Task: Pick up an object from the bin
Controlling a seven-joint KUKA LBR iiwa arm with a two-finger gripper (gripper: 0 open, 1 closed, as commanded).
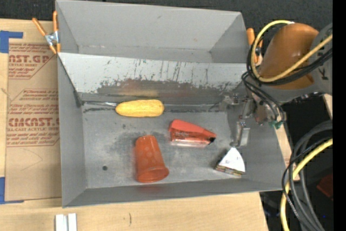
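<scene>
Four in grey bin, corn, red cup, stapler, wedge by tool, grip unclear

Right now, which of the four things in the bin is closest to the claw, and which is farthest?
From the gripper, at the right of the bin:
1. White wedge, right beside it, front right.
2. Red stapler, in the middle.
3. Orange cup, front left, and yellow corn cob, back left: too close to call.
</scene>
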